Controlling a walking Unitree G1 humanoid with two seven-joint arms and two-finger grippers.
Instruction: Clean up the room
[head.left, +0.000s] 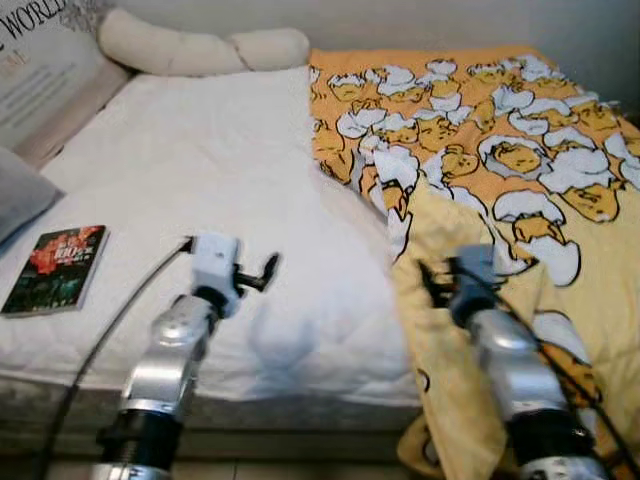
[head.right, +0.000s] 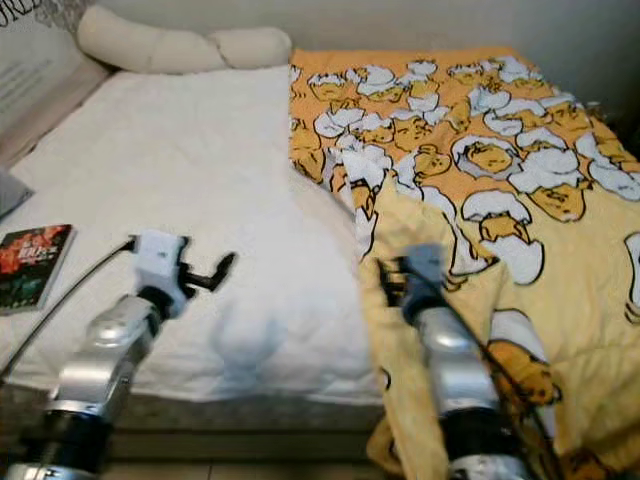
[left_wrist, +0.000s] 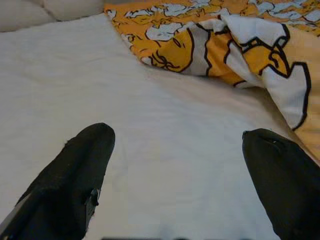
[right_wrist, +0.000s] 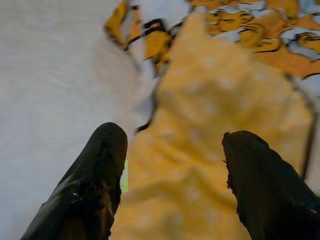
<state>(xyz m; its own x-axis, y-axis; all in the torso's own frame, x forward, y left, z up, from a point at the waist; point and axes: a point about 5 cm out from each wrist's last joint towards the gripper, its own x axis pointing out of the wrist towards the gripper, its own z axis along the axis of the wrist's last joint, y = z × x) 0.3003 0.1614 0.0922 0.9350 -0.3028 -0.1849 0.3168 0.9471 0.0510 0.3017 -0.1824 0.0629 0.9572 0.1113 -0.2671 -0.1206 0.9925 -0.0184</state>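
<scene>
**Both pairs of fingers spread wide over the bed, nothing held**

Fingers (left_wrist: 75, 175) of the left gripper (left_wrist: 185, 180) stand wide apart in the left wrist view, bare white sheet between them. Fingers (right_wrist: 95, 175) of the right gripper (right_wrist: 172, 177) are equally wide in the right wrist view, with yellow cloth between them; whether they touch it cannot be told.

Left eye view:
- Bed (head.left: 200, 180), white quilted sheet, takes the left and centre of the frame.
- Blanket (head.left: 500, 150), orange and yellow with a white cartoon print, covers the right half. Its near edge is folded back, plain yellow underside up, and hangs over the bed's front edge at lower right.
- Left arm comes up from lower left; its gripper sits over the white sheet at lower centre-left, apart from the blanket.
- Right arm comes up from lower right; its gripper sits at the turned-back yellow edge, centre-right.
- Book (head.left: 55, 268), dark cover with red, lies flat near the bed's left edge, mid-left of frame, well apart from both grippers.
- Long cream pillow (head.left: 200, 45) lies along the top edge, upper left.
- Grey printed cushion (head.left: 40, 70) in the upper left corner.
</scene>
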